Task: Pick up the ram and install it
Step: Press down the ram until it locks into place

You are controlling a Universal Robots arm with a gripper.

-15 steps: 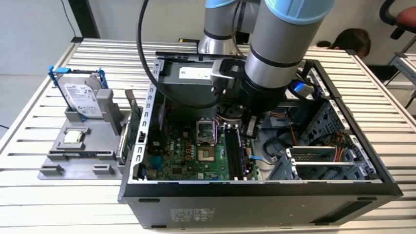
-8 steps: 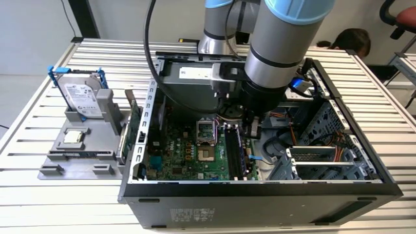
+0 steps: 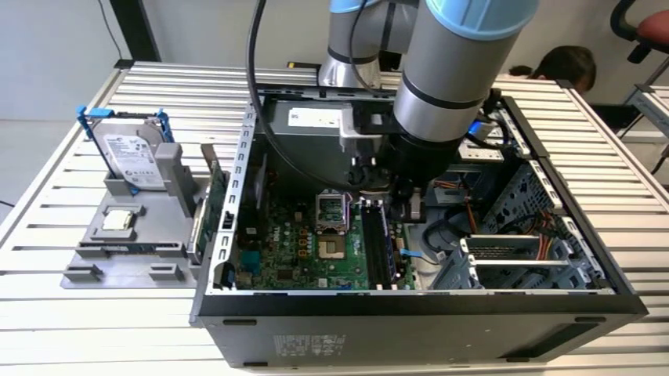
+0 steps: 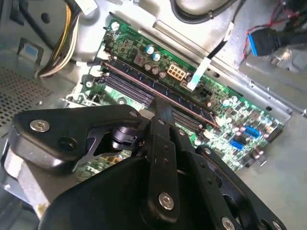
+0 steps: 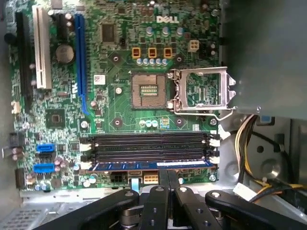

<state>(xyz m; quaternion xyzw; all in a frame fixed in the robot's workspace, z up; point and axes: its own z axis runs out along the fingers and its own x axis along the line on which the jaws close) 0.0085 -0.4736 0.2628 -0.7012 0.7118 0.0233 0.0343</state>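
Blue ram (image 5: 153,164) seated in slot, tool (image 5: 168,178) directly above

Exterior view: high, angled down over the open computer case (image 3: 418,301); both wrist views: close above its motherboard (image 5: 120,96), sharing the memory slots (image 5: 148,146).

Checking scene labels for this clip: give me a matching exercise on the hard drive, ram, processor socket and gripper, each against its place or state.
Things:
1. hard drive
2. ram
3. processor socket
4. gripper

Places or states:
a. lid swung open
b. on the grey stand outside the case
c. poised over the memory slots
d. lying in a memory slot

Pairs: 1-b, 2-d, 3-a, 4-c
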